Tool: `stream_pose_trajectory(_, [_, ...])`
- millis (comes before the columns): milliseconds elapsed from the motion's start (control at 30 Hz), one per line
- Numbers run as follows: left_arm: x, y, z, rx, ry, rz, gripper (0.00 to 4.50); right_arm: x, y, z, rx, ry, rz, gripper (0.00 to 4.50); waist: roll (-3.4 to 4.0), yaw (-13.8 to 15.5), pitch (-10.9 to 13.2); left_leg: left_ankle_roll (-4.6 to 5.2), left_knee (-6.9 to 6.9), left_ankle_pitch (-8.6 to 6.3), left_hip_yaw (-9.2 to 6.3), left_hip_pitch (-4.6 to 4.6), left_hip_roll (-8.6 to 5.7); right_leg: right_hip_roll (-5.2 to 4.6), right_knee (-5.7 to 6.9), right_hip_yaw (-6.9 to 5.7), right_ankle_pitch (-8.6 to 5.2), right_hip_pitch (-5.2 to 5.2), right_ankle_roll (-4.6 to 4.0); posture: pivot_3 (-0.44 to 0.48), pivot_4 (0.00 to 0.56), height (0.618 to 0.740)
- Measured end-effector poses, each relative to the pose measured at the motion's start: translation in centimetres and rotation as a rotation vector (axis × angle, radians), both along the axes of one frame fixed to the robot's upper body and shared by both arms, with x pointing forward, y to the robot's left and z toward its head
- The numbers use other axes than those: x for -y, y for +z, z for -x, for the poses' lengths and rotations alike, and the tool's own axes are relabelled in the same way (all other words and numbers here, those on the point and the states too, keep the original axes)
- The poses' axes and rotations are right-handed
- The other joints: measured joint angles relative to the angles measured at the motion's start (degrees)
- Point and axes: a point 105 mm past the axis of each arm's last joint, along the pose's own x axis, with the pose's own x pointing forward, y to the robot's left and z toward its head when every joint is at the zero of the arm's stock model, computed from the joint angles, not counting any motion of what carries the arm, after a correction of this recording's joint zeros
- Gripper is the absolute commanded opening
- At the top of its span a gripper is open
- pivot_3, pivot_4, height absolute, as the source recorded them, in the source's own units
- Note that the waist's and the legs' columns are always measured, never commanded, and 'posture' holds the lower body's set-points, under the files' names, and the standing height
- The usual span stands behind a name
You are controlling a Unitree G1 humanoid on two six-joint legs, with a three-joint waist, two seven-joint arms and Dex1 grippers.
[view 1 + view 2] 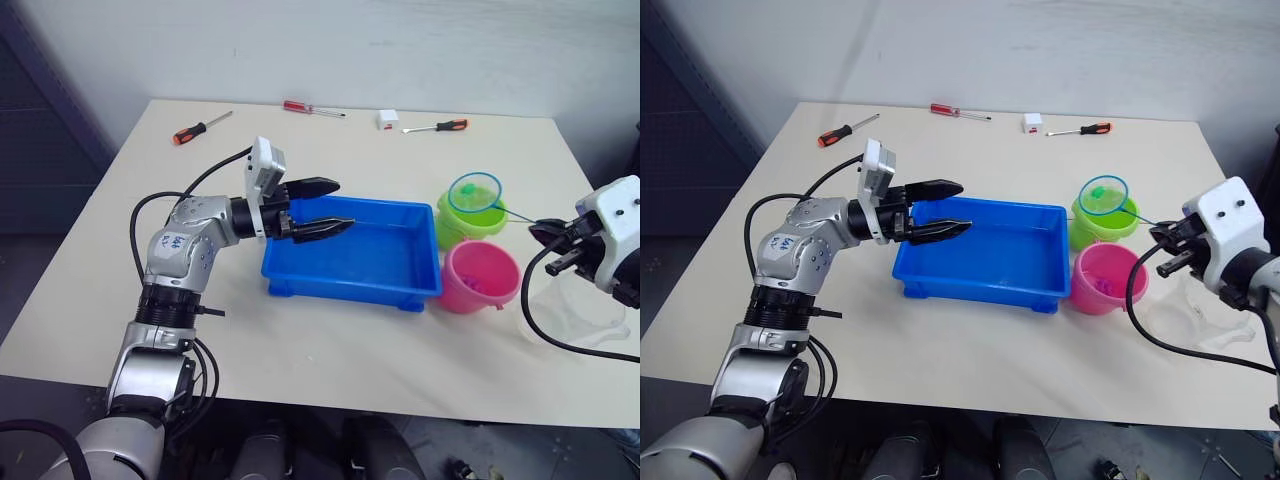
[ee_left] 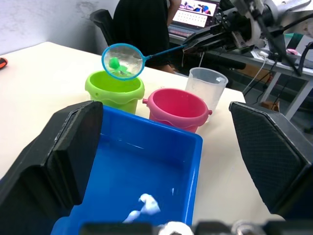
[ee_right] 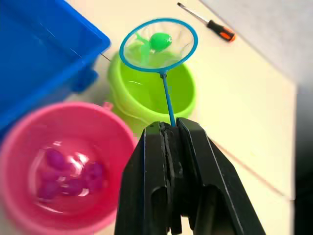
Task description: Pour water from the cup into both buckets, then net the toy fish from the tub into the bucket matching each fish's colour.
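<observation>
The tub (image 1: 400, 275) is bright blue. One bucket (image 3: 183, 95) is lime green, the other bucket (image 3: 29, 132) is pink, with purple-pink fish (image 3: 73, 178) inside. The net (image 3: 159, 45) has a blue rim and a blue handle, and it holds a green fish (image 3: 160, 41). The cup (image 2: 207, 88) is clear. Both claws have black fingers (image 2: 266, 152). The table (image 1: 330, 360) is cream. The screwdrivers (image 1: 200, 128) have orange and black handles; one (image 1: 298, 107) has a red handle.
</observation>
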Motion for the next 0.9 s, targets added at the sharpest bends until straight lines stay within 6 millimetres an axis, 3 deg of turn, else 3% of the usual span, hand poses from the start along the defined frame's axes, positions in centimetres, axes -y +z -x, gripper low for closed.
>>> stream_pose_trajectory(67, [0.0, 0.0, 0.0, 0.006, 0.001, -0.001, 4.45, 0.3, 0.1, -0.5, 0.025, 0.001, 0.119, 0.0, 0.0, 0.06, 0.0, 0.0, 0.02, 0.0, 0.01, -0.01, 0.0, -0.01, 0.01, 0.01, 0.0, -0.01, 0.0, 0.0, 0.15, 0.74])
stream_pose_trajectory(167, [-0.3, -0.1, 0.0, 0.012, 0.007, -0.01, 4.45, 1.2, 0.1, -1.3, 0.056, 0.055, 0.576, 0.0, 0.0, 0.16, 0.0, 0.0, -0.02, 0.0, 0.05, -0.01, 0.0, 0.0, -0.08, 0.02, 0.0, -0.02, 0.0, 0.0, 0.15, 0.74])
stream_pose_trajectory(300, [-0.6, -0.5, 0.0, 0.005, 0.018, -0.018, 4.45, 1.0, -0.2, -1.7, 0.117, 0.193, 0.935, 0.0, 0.0, 0.09, 0.0, 0.0, -0.01, 0.01, 0.06, 0.0, 0.01, 0.0, -0.08, 0.03, 0.0, -0.02, 0.0, 0.0, 0.15, 0.74])
stream_pose_trajectory(500, [-0.9, -0.3, 0.0, 0.018, 0.031, -0.025, 4.45, 2.7, 2.2, -2.2, 0.209, 0.184, 1.033, 0.0, 0.0, 0.1, 0.0, -0.02, 0.02, 0.01, 0.07, 0.01, 0.01, 0.0, -0.03, 0.03, 0.0, 0.0, 0.0, 0.0, 0.15, 0.74])
stream_pose_trajectory(567, [-1.0, -0.4, 0.1, 0.023, 0.034, -0.028, 4.45, 2.9, 2.1, -2.1, 0.197, 0.215, 1.064, 0.0, 0.0, 0.06, 0.0, -0.02, 0.0, 0.01, 0.06, 0.01, 0.03, 0.01, -0.07, 0.02, 0.0, 0.01, 0.0, 0.0, 0.15, 0.74])
stream_pose_trajectory(700, [-1.0, -0.4, 0.1, 0.023, 0.041, -0.029, 4.45, 2.0, -0.2, -1.6, 0.166, 0.334, 1.088, 0.0, 0.01, 0.04, 0.0, -0.01, 0.06, 0.01, 0.1, 0.01, 0.03, 0.01, 0.0, 0.06, 0.0, 0.0, 0.0, 0.0, 0.15, 0.74])
stream_pose_trajectory(833, [-1.1, -0.3, 0.0, 0.025, 0.047, -0.029, 4.45, 2.6, 1.5, -2.0, 0.228, 0.277, 1.135, 0.0, 0.01, 0.01, 0.0, -0.02, 0.05, 0.02, 0.11, 0.07, 0.04, 0.03, 0.02, 0.07, 0.0, 0.02, 0.0, 0.0, 0.15, 0.74])
stream_pose_trajectory(900, [-1.1, -0.3, 0.0, 0.026, 0.049, -0.03, 4.45, 2.5, 1.4, -1.9, 0.225, 0.287, 1.138, 0.0, 0.01, 0.06, 0.0, -0.03, 0.04, 0.02, 0.1, 0.06, 0.05, 0.04, 0.02, 0.07, 0.0, 0.02, 0.0, 0.0, 0.15, 0.74])
